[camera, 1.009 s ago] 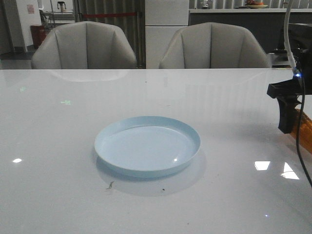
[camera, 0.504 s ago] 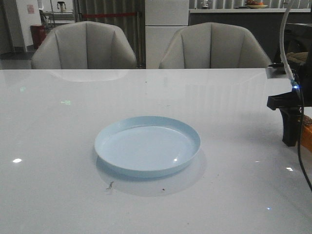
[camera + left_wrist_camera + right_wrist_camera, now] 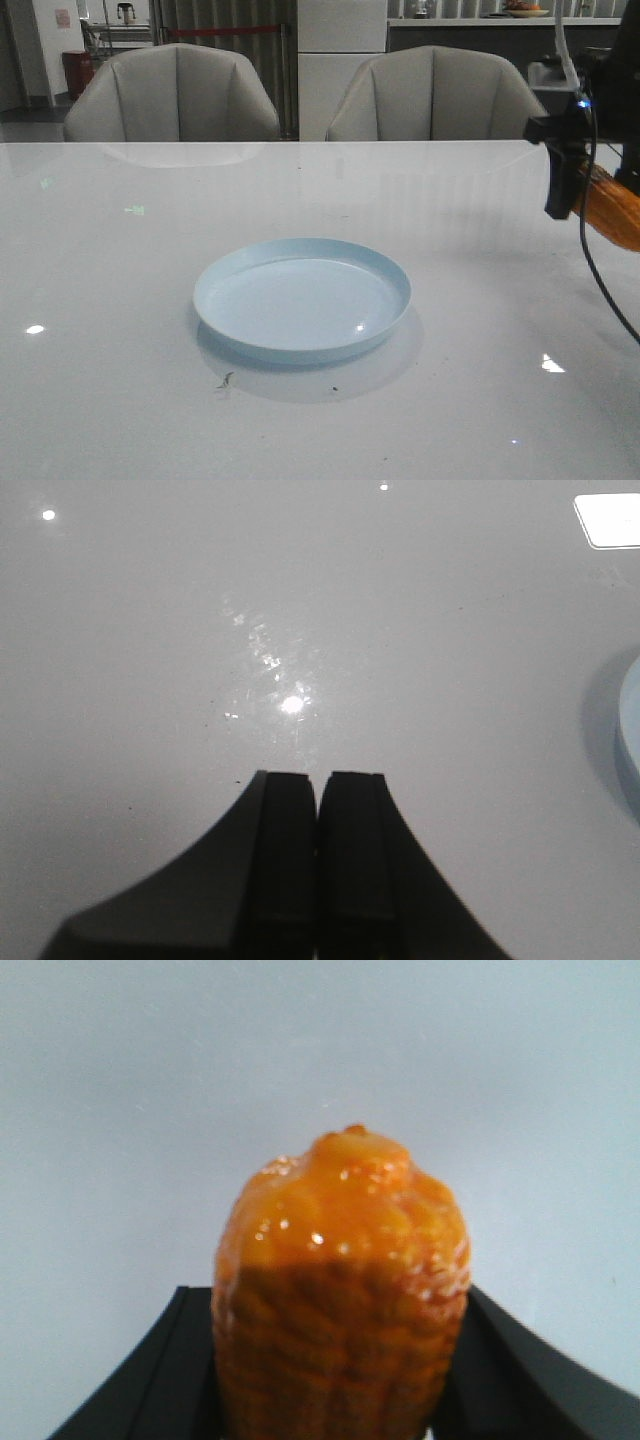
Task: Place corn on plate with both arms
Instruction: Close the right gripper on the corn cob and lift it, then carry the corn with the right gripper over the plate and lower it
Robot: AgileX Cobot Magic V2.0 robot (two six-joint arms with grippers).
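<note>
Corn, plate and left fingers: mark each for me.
corn (image 3: 340, 1260), right wrist view, upper kernels near blunt tip.
plate (image 3: 300, 300), front view, bare centre.
left fingers (image 3: 285, 850), left wrist view, one finger's surface.

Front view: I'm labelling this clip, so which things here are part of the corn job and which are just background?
Part of the job:
- corn, held in the right gripper
- plate, with nothing on it
- left gripper, shut, holding nothing

Just there:
- white table
- two grey chairs behind it
</note>
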